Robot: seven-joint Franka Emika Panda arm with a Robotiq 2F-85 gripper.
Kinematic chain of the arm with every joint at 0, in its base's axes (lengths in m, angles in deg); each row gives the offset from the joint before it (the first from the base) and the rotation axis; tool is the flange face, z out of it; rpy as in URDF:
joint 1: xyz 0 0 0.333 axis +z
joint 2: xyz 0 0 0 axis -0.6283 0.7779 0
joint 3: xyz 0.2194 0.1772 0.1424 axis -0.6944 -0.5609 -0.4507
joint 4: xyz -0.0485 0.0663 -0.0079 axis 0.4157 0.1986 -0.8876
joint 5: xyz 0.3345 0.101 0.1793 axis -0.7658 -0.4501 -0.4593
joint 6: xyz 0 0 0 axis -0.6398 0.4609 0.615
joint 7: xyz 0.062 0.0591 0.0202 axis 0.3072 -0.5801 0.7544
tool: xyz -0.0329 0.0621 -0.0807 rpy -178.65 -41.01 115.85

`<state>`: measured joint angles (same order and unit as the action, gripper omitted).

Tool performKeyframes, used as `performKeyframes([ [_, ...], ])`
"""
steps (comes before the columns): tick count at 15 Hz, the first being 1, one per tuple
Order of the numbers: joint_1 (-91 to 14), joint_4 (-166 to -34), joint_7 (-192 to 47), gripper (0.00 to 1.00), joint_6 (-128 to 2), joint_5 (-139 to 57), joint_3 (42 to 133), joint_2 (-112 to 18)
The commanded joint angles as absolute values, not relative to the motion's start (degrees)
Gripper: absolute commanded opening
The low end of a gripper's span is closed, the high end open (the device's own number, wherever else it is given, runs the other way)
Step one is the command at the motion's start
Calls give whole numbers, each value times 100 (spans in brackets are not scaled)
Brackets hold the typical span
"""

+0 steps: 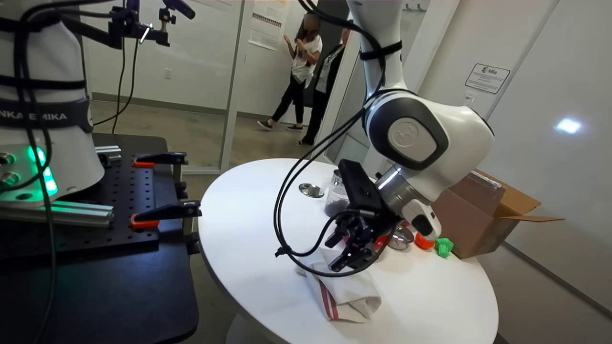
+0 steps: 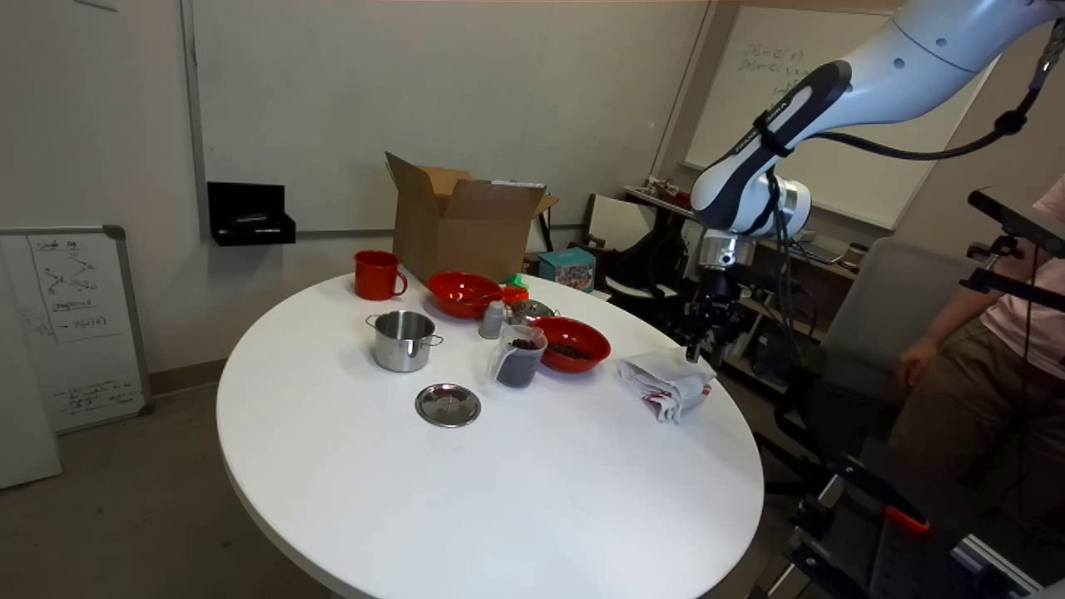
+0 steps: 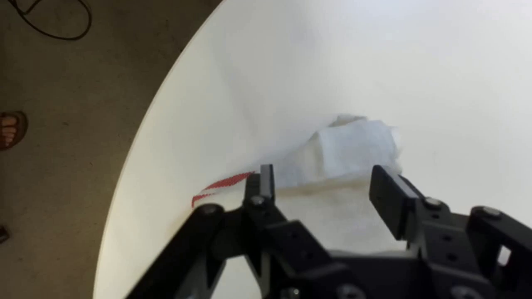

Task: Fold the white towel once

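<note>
The white towel [image 1: 356,289] lies bunched and partly overlapped on itself on the round white table, with red stripes at one end. In an exterior view it lies near the table's edge [image 2: 661,376]. In the wrist view a turned-over flap of the towel [image 3: 357,149] shows beyond the fingers, and the red stripes lie to the left. My gripper [image 3: 321,168] is open above the towel, with bare cloth visible between its fingers. It also shows in both exterior views [image 1: 334,253] [image 2: 697,353]. I cannot tell whether a fingertip touches the cloth. The arm hides part of the towel.
A red bowl [image 2: 574,341] stands beside the towel. A clear container [image 2: 517,366], a metal lid [image 2: 448,406], a pot [image 2: 403,343], a second red bowl [image 2: 459,293], a red mug [image 2: 376,276] and a cardboard box [image 2: 466,225] are also on the table.
</note>
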<state>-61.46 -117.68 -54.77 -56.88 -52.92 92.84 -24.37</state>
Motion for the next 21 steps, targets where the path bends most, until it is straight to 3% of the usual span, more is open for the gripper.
performKeyframes([
  [1,-6078,-11602,-5874,38,-5764,-5315,9351,-2633],
  [2,-6069,-11503,-5989,36,-5744,-5326,9356,-2642],
  [7,-6046,-11174,-6452,1,-5481,-5353,9353,-2553],
  [21,-6186,-11165,-6533,0,-5932,-5663,9236,-1939],
])
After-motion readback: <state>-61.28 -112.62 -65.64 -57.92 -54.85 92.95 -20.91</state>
